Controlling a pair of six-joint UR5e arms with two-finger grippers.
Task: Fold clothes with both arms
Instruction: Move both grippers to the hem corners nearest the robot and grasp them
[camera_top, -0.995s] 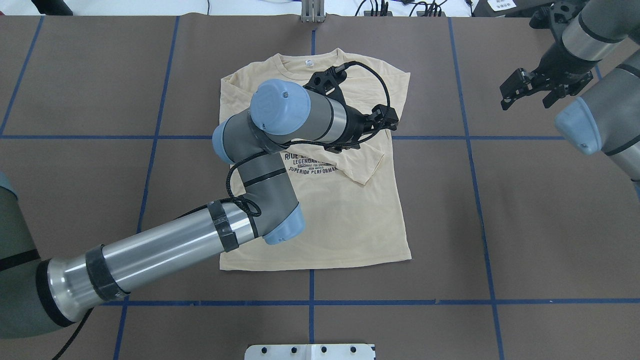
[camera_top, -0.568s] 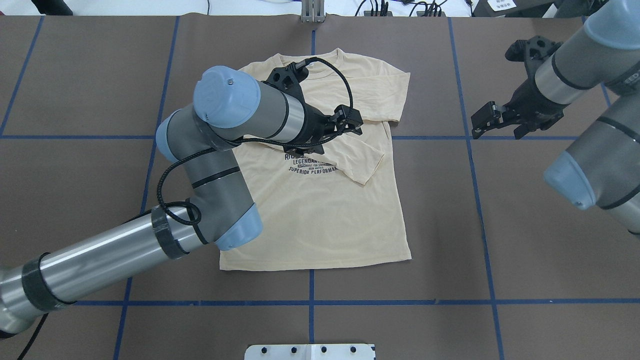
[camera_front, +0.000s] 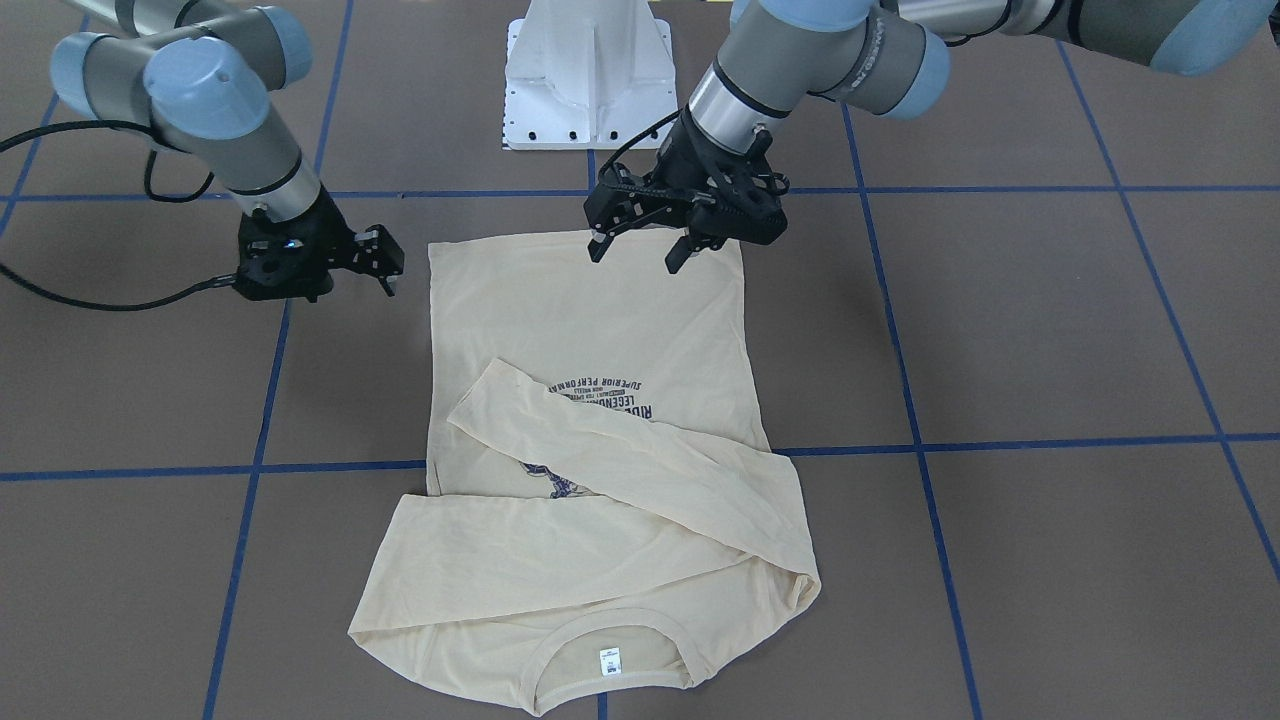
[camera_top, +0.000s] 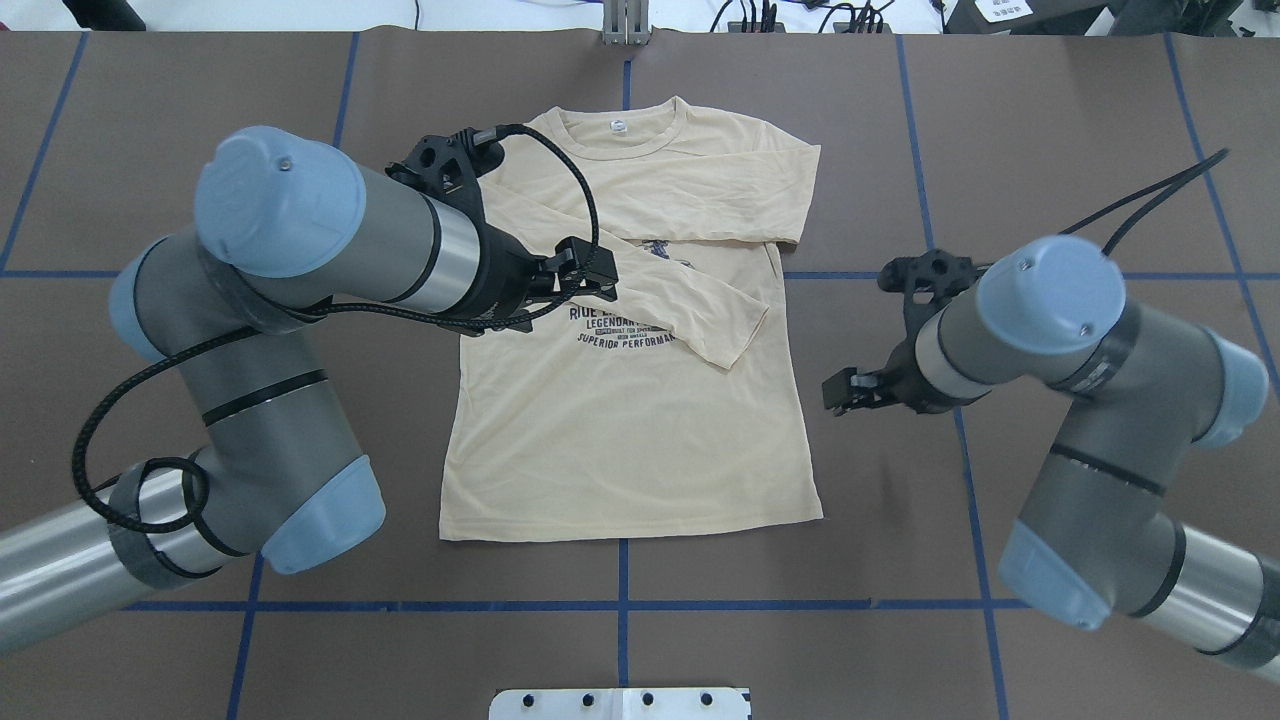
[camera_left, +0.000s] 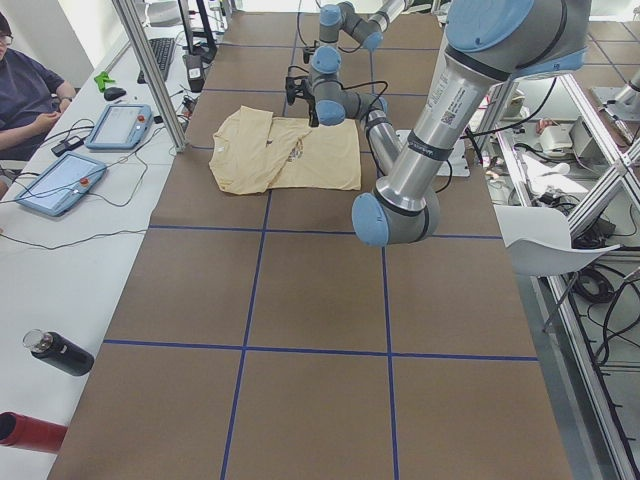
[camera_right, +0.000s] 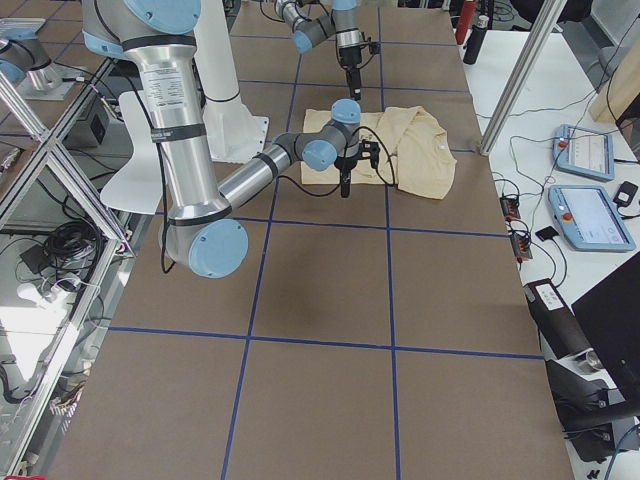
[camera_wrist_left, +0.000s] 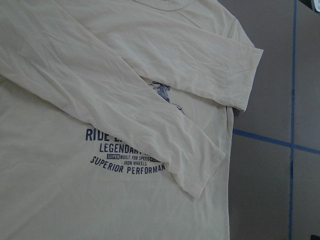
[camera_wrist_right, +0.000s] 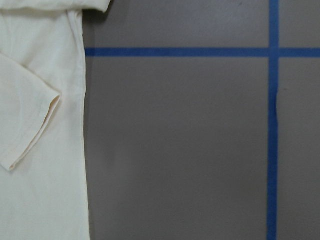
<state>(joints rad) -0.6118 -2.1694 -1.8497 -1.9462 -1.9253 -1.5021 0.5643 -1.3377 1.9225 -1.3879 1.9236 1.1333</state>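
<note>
The cream-yellow T-shirt (camera_top: 630, 440) lies flat and face up on the brown table, collar and white neck label (camera_top: 619, 125) at the far side, both long sleeves folded across the chest over the navy print. It also shows in the front view (camera_front: 590, 320). My left gripper (camera_top: 606, 279) hangs open and empty above the shirt's chest; the front view (camera_front: 635, 255) shows its fingers spread, clear of the cloth. My right gripper (camera_top: 838, 392) is open and empty just off the shirt's right edge, over bare table; it also shows in the front view (camera_front: 385, 262). Neither wrist view shows any fingers.
The table (camera_top: 1000, 150) is covered in brown sheet with blue tape grid lines. The white pedestal base (camera_front: 590, 80) stands at the robot's side. A person sits by tablets (camera_left: 115, 125) along the far edge, and bottles (camera_left: 60, 352) stand on the side bench.
My left arm has drawn back to the left across the shirt's chest. My right arm has swung in from the far right and nearer, to the shirt's right edge.
</note>
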